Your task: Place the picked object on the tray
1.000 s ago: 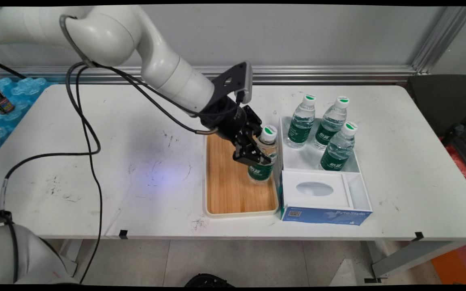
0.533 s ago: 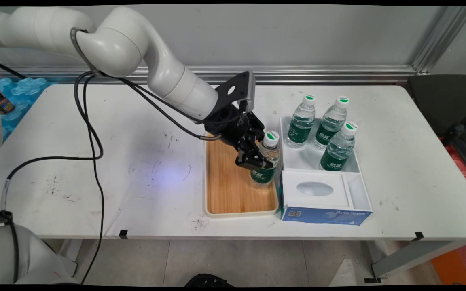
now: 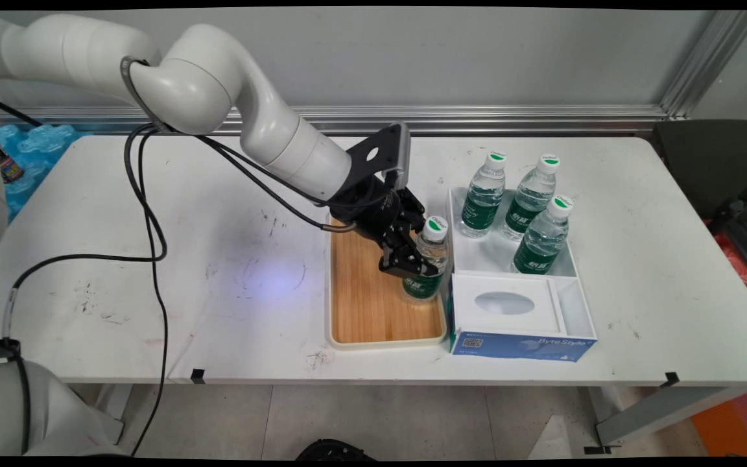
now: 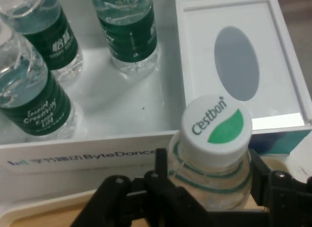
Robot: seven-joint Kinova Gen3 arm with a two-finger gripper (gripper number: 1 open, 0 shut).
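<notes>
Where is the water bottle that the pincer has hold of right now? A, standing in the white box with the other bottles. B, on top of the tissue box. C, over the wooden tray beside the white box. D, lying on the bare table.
C: the pincer is shut on the water bottle over the wooden tray, beside the white box holding three bottles.

My fixed camera looks down from above the near side of the desk (image 3: 153, 311) toward the back wall, while my hand camera peers closely along the gripper (image 4: 209, 188), and both share the capped bottle (image 3: 426, 259), the white bin (image 3: 565, 269) and tissue box (image 3: 522, 344).
</notes>
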